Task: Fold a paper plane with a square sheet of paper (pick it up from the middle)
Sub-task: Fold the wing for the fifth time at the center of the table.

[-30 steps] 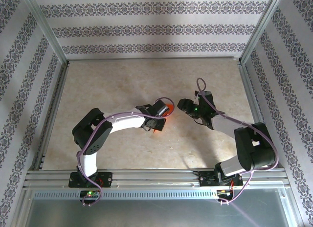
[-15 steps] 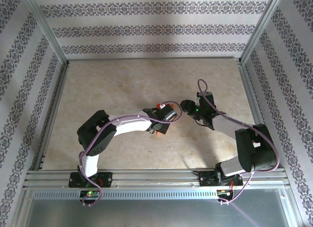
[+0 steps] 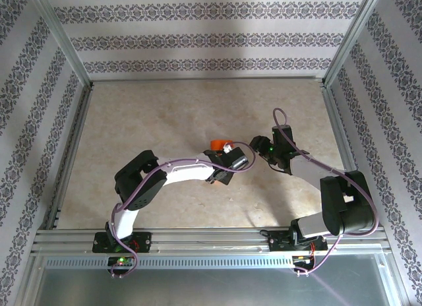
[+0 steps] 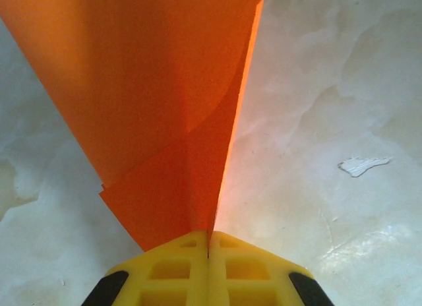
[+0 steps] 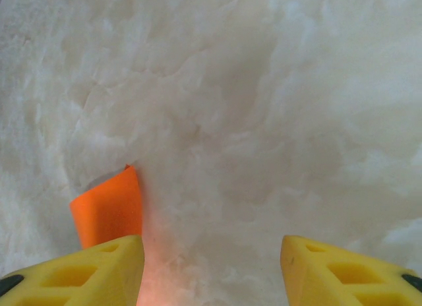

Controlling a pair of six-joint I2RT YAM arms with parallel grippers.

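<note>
The orange paper (image 4: 165, 88) is pinched in the left jaws, its corner near the parted right jaws.

Left arm (image 3: 181, 169) is bent hard at the elbow and stretched in toward the middle. The left fingers (image 4: 178, 270) are squeezed flat together with zero gap, pinching the orange paper (image 4: 158, 88), which fans out ahead of the tips. Right arm (image 3: 333, 197) doubles back in from its side. The right fingers (image 5: 99, 266) sit well apart with nothing between them, low over the tabletop and aimed at the left fingers, near but not touching.
</note>
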